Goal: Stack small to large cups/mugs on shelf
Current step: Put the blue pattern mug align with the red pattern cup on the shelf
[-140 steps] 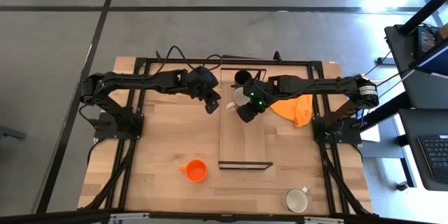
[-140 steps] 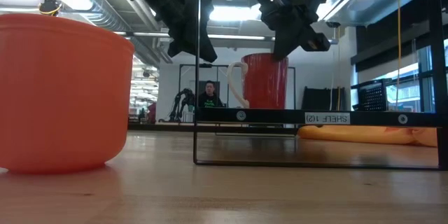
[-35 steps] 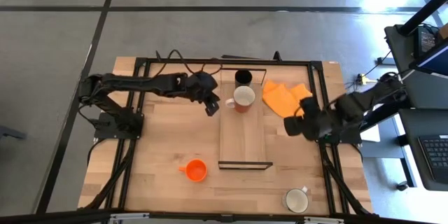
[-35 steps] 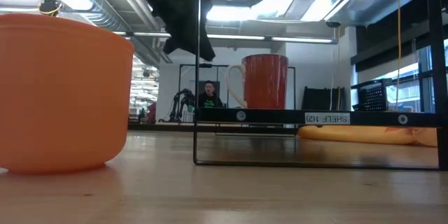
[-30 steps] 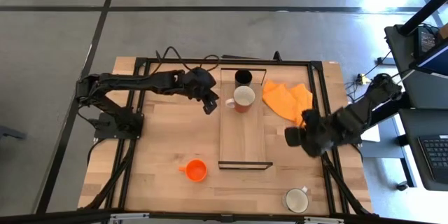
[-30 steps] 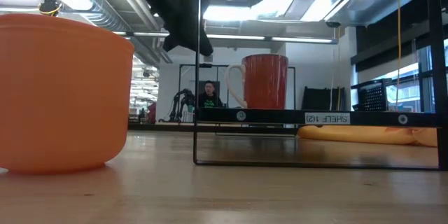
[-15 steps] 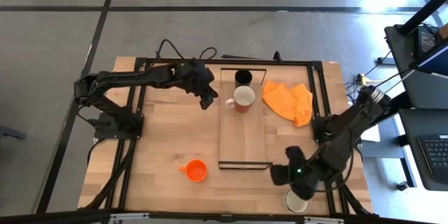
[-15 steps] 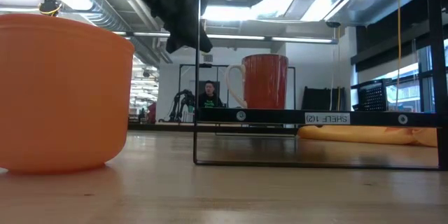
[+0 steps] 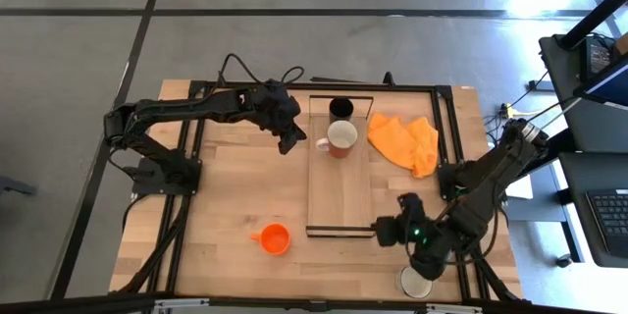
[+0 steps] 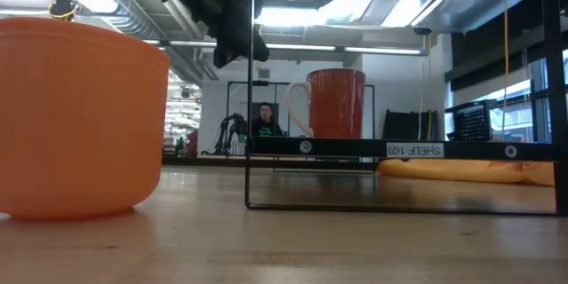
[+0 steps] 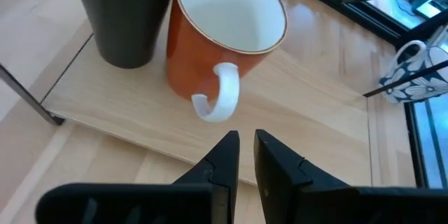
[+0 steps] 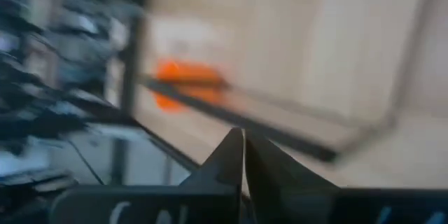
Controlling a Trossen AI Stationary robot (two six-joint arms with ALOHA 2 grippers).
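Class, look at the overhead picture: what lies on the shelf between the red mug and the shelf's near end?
Nothing. In the high view, the shelf is bare board from the red mug down to its near end.

The right wrist view is smeared by motion: an orange blob (image 12: 187,84), pale wood, the shelf's dark frame and the gripper's fingers can be made out. In the high view the right arm covers part of the white mug (image 9: 416,282) at the table's near edge. The low view cuts off the orange cup (image 10: 80,115) at its edge, and the black tumbler cannot be made out behind the red-sided mug (image 10: 335,105). In the left wrist view the black tumbler's (image 11: 124,17) rim is cropped.
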